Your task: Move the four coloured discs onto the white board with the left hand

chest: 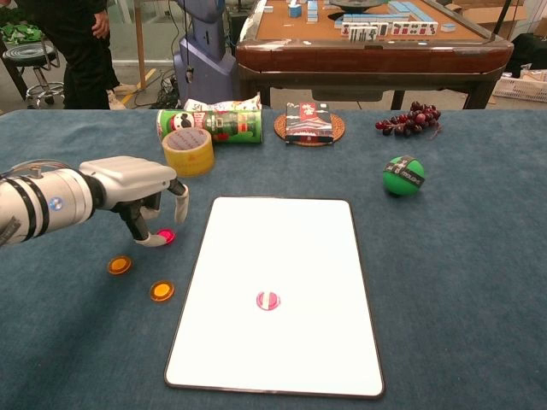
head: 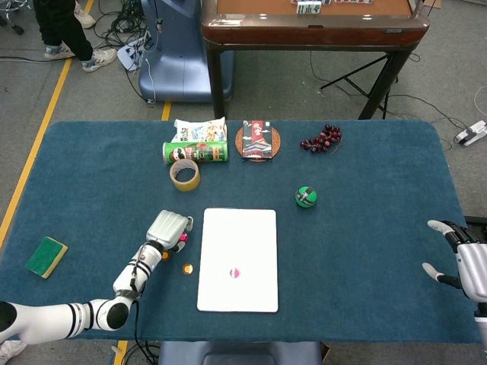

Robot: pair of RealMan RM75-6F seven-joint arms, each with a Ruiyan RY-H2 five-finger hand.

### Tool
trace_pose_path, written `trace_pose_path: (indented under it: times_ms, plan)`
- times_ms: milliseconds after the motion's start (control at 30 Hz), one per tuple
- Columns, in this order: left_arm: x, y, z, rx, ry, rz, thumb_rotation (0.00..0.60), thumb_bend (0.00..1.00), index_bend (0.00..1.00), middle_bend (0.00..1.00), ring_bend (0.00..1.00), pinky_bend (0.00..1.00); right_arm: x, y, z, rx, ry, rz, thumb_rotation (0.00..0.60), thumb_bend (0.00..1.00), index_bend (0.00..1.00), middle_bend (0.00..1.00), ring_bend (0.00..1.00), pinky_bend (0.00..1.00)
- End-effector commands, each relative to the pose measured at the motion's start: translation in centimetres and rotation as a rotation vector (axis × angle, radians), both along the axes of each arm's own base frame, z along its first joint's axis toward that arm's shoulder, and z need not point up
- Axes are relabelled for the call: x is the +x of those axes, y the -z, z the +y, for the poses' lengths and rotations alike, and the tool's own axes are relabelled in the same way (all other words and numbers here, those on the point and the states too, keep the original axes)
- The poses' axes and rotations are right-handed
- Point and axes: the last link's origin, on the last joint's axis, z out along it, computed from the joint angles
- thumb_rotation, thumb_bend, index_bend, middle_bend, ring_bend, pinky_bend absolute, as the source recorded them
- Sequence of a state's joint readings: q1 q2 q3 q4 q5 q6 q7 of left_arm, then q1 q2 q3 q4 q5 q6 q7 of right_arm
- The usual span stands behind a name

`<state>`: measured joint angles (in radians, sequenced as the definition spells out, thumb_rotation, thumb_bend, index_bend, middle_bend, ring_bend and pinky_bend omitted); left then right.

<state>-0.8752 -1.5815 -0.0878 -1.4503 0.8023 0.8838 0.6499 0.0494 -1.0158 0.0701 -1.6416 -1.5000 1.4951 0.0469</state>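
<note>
The white board (chest: 282,256) lies mid-table with a pink-striped disc (chest: 268,300) on it. A pink disc (chest: 166,236) lies on the blue cloth just left of the board. My left hand (chest: 137,190) hovers over it with fingers bent down, one fingertip (chest: 150,240) touching or nearly touching the disc's left edge; it holds nothing. Two orange discs (chest: 120,265) (chest: 161,291) lie nearer me. In the head view, the left hand (head: 169,227) sits beside the pink disc (head: 183,239). My right hand (head: 463,258) hovers open above the table's right edge.
A tape roll (chest: 189,150), a green chips can (chest: 214,126) and a snack bag stand behind the left hand. A coaster with a box (chest: 308,125), grapes (chest: 410,119) and a green ball (chest: 403,176) lie further right. A sponge (head: 46,256) sits far left.
</note>
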Motion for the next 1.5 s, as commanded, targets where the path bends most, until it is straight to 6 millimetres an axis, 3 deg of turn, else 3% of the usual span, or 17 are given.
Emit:
trace_pose_path:
  times_ms: [33,700,1267,1500]
  plan:
    - [-0.12,-0.02,-0.01,-0.001,-0.001,0.003,0.600,0.30,0.53,1.00,1.00,1.00,-0.01,0.01,-0.03,0.000,0.001,0.000,0.600,0.00,0.25,0.27,0.29,0.48]
    - [-0.76,0.42,-0.04,-0.003,-0.008,0.024,0.600,0.30,0.49,1.00,1.00,1.00,0.01,0.04,-0.05,0.002,0.002,0.002,0.600,0.00,0.25,0.27,0.29,0.48]
    - [-0.96,0.72,-0.02,0.005,-0.001,0.044,0.600,0.30,0.53,1.00,1.00,1.00,0.01,0.03,-0.04,0.002,0.002,0.002,0.600,0.00,0.25,0.27,0.29,0.48]
    - [-0.77,0.79,-0.18,0.006,0.008,0.036,0.600,0.29,0.61,1.00,1.00,1.00,0.01,0.05,-0.06,0.003,0.002,0.001,0.600,0.00,0.25,0.27,0.29,0.48]
